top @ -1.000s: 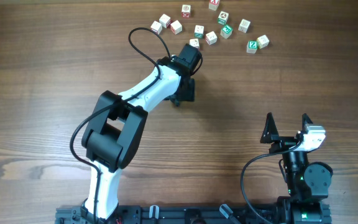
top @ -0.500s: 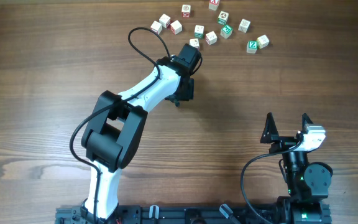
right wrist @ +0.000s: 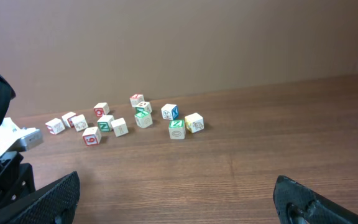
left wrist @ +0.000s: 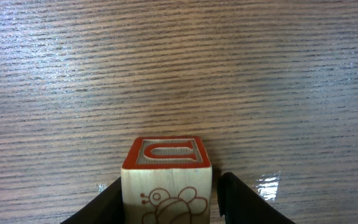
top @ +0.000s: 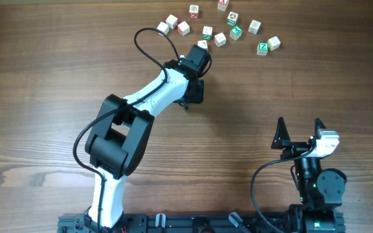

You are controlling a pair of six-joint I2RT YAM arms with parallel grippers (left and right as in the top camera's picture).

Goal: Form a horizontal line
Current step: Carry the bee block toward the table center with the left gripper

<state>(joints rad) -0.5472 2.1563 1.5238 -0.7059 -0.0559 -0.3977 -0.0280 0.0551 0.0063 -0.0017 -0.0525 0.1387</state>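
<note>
We note one brown wood-grain table (top: 44, 77), bearing everything. Two arms work at it. The white-and-black left arm (top: 149, 97) reaches up-table toward the near edge of the cubes. The black right arm (top: 316, 184) stands folded over its base, well apart from them.

On the left gripper (left wrist: 168, 193) we see jaws partly open, one either side of a single cube. The left finger lies against the cube's side, and a thin dark gap shows at the right finger, so there is no clamp on it. On the right gripper (right wrist: 176, 186) we see jaws spread wide with nothing between them.

We count thirteen small pale wooden letter cubes (top: 220, 39) in the overhead view, one cut by the top edge. They lie scattered in a loose arc at the far side of the table, some touching and most apart, and are not yet drawn into a horizontal line. From the right wrist view we make out four with green faces and one blue-printed cube (right wrist: 169, 112); several others carry red print.

The red-topped cube (left wrist: 166, 174) between the left jaws is a fourteenth, hidden under the arm in the overhead view. It has a red-framed top with a red "U" and a red insect drawing on the near side. It sits apart from the scatter, nearer to us, as far as we can tell on the table.
</note>
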